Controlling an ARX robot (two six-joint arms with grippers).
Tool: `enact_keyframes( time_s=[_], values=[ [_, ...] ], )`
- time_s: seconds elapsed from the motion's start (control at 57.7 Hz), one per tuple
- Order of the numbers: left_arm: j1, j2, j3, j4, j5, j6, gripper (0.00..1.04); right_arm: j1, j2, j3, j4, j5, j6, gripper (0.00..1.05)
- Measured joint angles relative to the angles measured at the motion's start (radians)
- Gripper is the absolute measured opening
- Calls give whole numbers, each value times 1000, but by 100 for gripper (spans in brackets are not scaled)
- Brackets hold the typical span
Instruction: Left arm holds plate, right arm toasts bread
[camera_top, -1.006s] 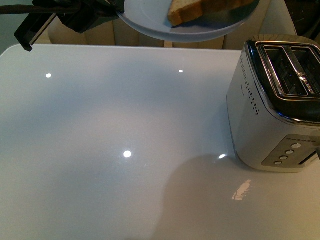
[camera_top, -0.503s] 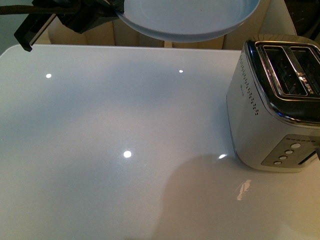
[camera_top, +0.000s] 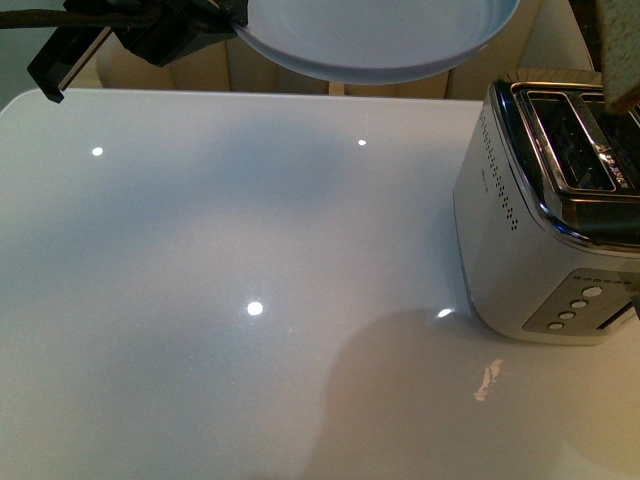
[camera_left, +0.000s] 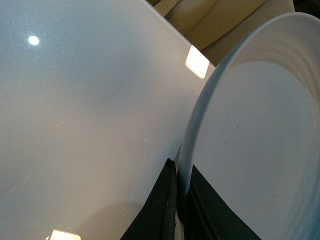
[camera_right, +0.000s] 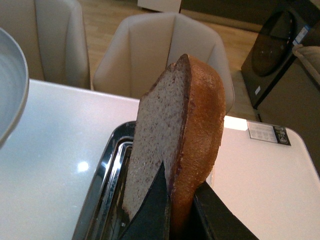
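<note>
My left gripper (camera_top: 225, 12) is shut on the rim of the pale grey-blue plate (camera_top: 375, 40), held in the air over the table's far edge. The plate is bare. In the left wrist view the black jaws of the left gripper (camera_left: 181, 200) pinch the plate's rim (camera_left: 200, 125). My right gripper (camera_right: 182, 210) is shut on the slice of brown bread (camera_right: 175, 135), held upright on edge above the toaster's slots (camera_right: 107, 190). In the front view a corner of the bread (camera_top: 620, 50) shows at the top right, above the toaster (camera_top: 550, 220).
The silver toaster stands at the table's right side, slots up, buttons on its near face. The white glossy table (camera_top: 250, 300) reflects ceiling lights. Beige chairs (camera_right: 160, 55) stand behind the far edge. A dark appliance (camera_right: 275, 50) stands far right.
Earlier the bread lay on the plate. It has left the plate and now hangs over the toaster in my right gripper. The plate and left arm have not moved.
</note>
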Motion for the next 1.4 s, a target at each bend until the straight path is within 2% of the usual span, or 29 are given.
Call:
enact_keyframes(
  time_s=[0.277, 0.52, 1.179, 1.405],
  values=[
    [0, 0, 0, 0, 0, 0, 3, 45, 64, 56, -57, 51, -16, 3],
    [0, 0, 0, 0, 0, 0, 3, 51, 119, 76, -61, 87, -16, 3],
    [0, 0, 0, 0, 0, 0, 3, 62, 205, 71, -30, 113, -16, 3],
    [0, 0, 0, 0, 0, 0, 3, 66, 232, 72, -74, 118, -16, 3]
  ],
)
